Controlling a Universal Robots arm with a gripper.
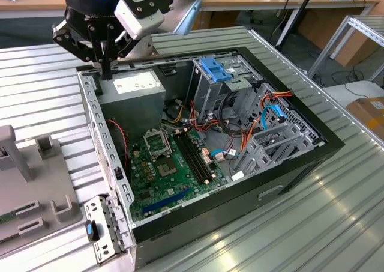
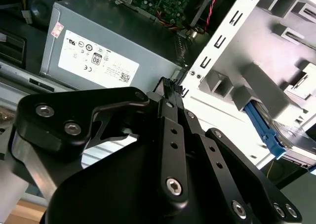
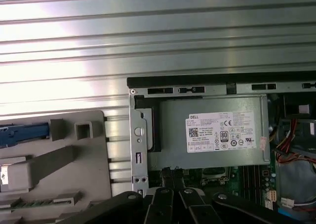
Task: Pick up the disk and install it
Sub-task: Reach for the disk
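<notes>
Off to one side of the open computer case (image 1: 333,145), on the grey plastic fixture (image 3: 74,159) that sits on the ribbed metal table (image 3: 148,36), lies the disk (image 2: 295,141). In the second wrist view its silver-grey body sits low in the fixture, partly hidden by grey posts, with the blue carrier rail (image 2: 263,128) running along its exposed long edge. In the first wrist view 1 stretch of that rail shows. It runs square to the case's perforated side wall (image 3: 138,150), so the disk's long axis points toward the case, with a strip of fixture between its end and the wall. The rest of the disk is cut off by the frame edge, and I cannot tell which way its label faces.

The gripper (image 1: 106,74) hangs well apart from the disk, above the corner of the case where the grey power-supply box (image 1: 135,98) meets the side wall. Its 2 black fingers (image 2: 170,93) are pressed together with nothing between them, tips pointing down at the edge of the power supply.

Inside the case, in the exterior view, the green motherboard (image 1: 168,164) lies flat on the floor. A tall grey drive cage (image 1: 207,98) with a blue plastic bracket (image 1: 215,68) on top stands toward the exterior view's right of the power supply.
</notes>
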